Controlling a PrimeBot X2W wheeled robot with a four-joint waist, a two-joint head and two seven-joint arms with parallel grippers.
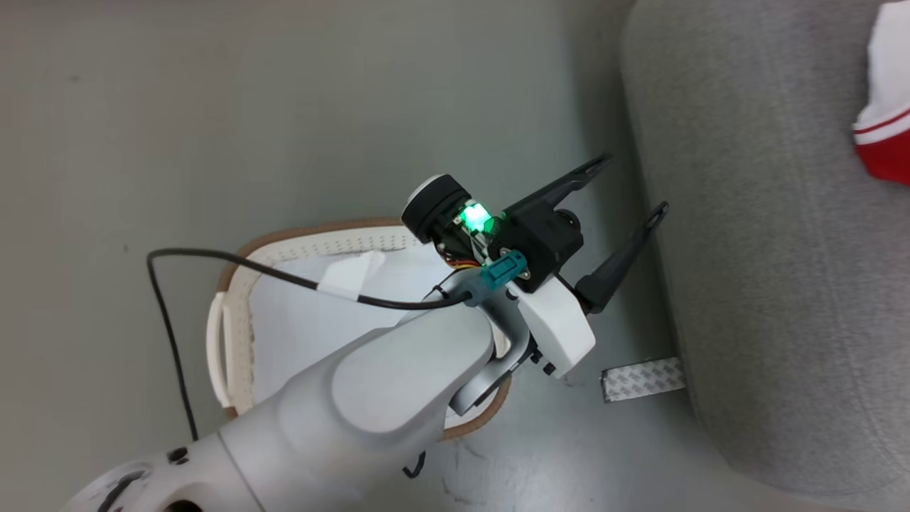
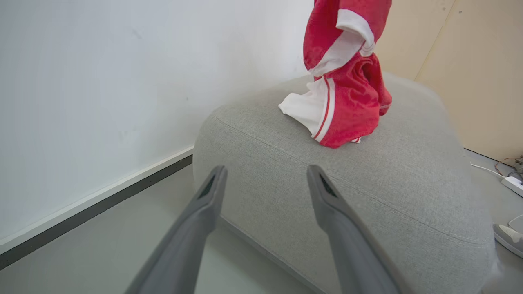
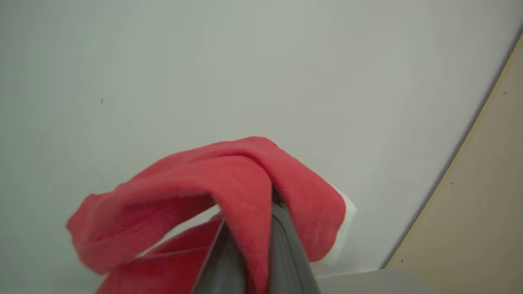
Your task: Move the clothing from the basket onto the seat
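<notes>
The clothing [image 2: 347,94], red with white panels and stripe trim, hangs down from above, and its lower end rests on the grey seat [image 2: 367,179]. In the right wrist view my right gripper [image 3: 255,212] is shut on the clothing [image 3: 229,175], red cloth draped over its fingertips. My left gripper [image 1: 633,183] stands open and empty above the floor between the basket [image 1: 298,235] and the seat [image 1: 768,249]. In its own view the left gripper [image 2: 265,169] points at the seat's near edge. Pale lining shows inside the basket, partly hidden by my left arm. A bit of clothing [image 1: 889,135] shows at the far right.
A black cable [image 1: 167,334] loops from my left arm over the basket. A patterned tape strip [image 1: 643,378] lies on the floor by the seat's foot. A white wall with a dark baseboard [image 2: 102,200] runs left of the seat; a power strip [image 2: 515,183] lies at the right.
</notes>
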